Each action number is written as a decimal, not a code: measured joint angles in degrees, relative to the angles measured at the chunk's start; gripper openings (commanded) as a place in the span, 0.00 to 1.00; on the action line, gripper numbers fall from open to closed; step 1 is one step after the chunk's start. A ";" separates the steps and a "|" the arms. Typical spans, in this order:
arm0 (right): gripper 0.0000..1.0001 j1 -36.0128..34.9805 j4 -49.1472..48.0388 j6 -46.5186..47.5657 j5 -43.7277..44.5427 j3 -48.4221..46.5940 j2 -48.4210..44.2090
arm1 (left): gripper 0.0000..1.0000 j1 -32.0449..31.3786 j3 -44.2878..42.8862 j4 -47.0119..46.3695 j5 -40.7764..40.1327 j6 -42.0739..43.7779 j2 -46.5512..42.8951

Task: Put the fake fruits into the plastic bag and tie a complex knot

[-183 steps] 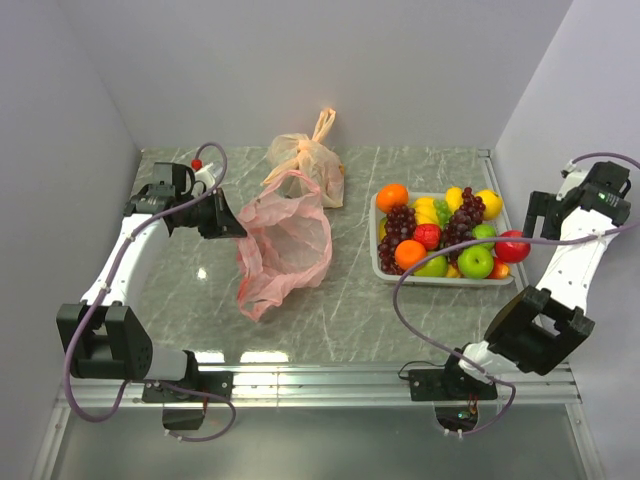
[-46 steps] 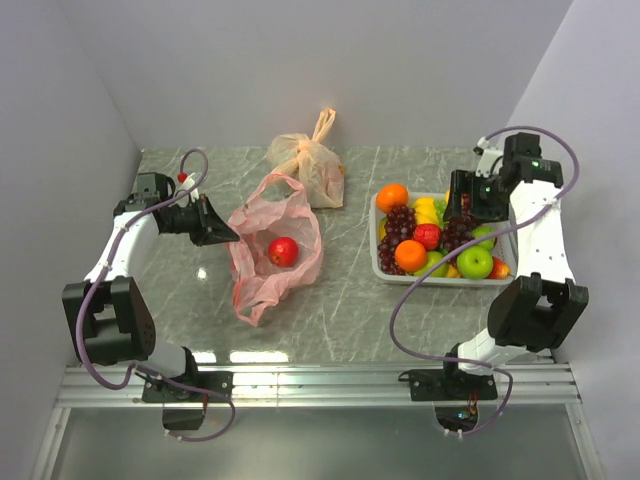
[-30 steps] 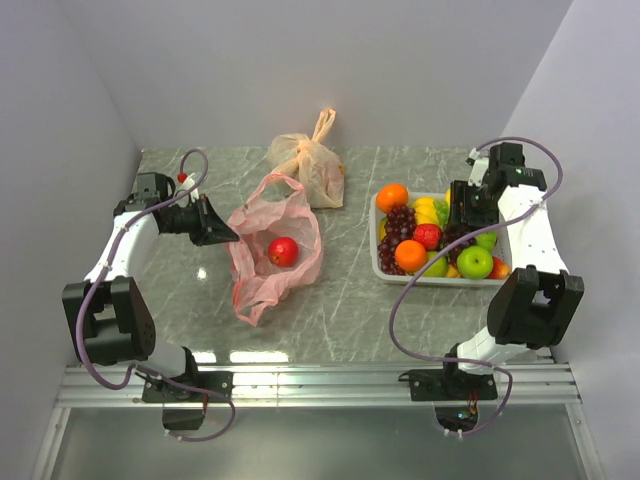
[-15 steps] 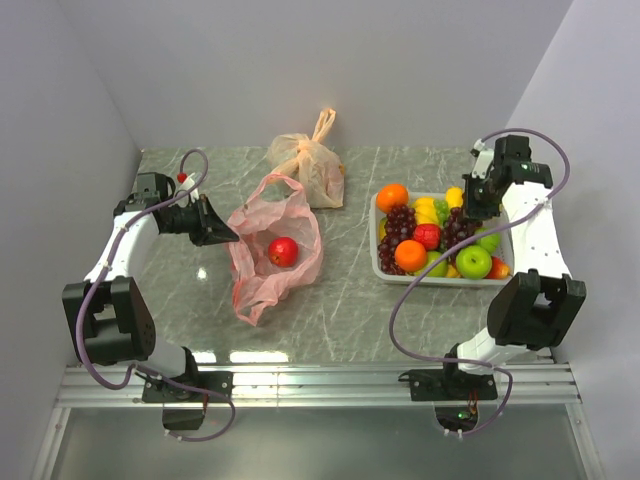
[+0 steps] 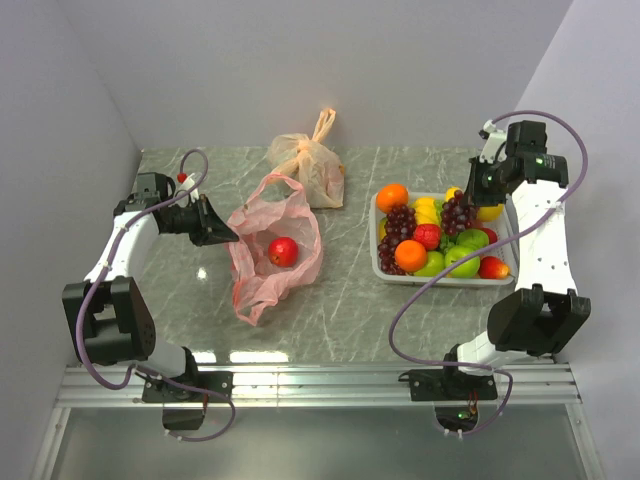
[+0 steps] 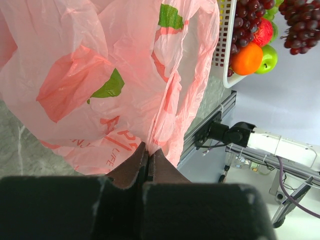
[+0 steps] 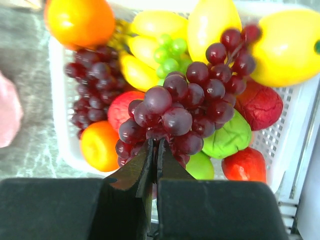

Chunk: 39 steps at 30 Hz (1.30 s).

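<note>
The pink-red plastic bag (image 5: pixel 262 277) lies open on the table's left half with one red fruit (image 5: pixel 283 251) inside. My left gripper (image 5: pixel 228 233) is shut on the bag's left edge, and the left wrist view shows its tips (image 6: pixel 148 150) pinching a fold of the bag (image 6: pixel 100 75). My right gripper (image 5: pixel 472 196) is shut on a dark purple grape bunch (image 5: pixel 458 212), which hangs above the white basket (image 5: pixel 376 250). In the right wrist view its tips (image 7: pixel 155 142) clamp the bunch (image 7: pixel 190 105) over the other fake fruits: an orange (image 7: pixel 80 20), lemons (image 7: pixel 285 50), green apples.
A pale orange bag (image 5: pixel 308 160) with tied handles stands at the back, behind the pink bag. The basket also holds a second grape bunch (image 5: pixel 399 222), oranges (image 5: pixel 392 196) and red fruits (image 5: pixel 493 267). Walls close in on the left, back and right.
My right gripper has shut on the grape bunch and lifted it out of the basket, toward the back. The left arm and the bag have stayed still.
</note>
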<state>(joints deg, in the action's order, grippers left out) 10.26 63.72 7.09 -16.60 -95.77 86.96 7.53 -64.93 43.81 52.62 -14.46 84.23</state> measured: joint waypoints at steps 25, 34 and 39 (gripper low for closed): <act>0.00 -22.64 -8.02 -6.86 -26.67 -11.98 -4.09 | 0.00 0.00 0.00 0.13 0.02 0.17 0.00; 0.00 -40.33 -18.91 -13.18 -30.42 -18.18 5.27 | 0.00 0.00 -1.46 0.39 0.33 0.17 0.83; 0.00 -46.56 -21.59 -14.71 -30.53 -18.69 12.68 | 0.00 0.00 -2.45 0.46 1.57 0.20 1.79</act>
<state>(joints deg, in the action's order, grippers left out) -36.29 42.13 -7.62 -47.13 -114.45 99.63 7.53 -67.37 44.27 54.19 -14.26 86.02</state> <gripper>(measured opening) 0.034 0.013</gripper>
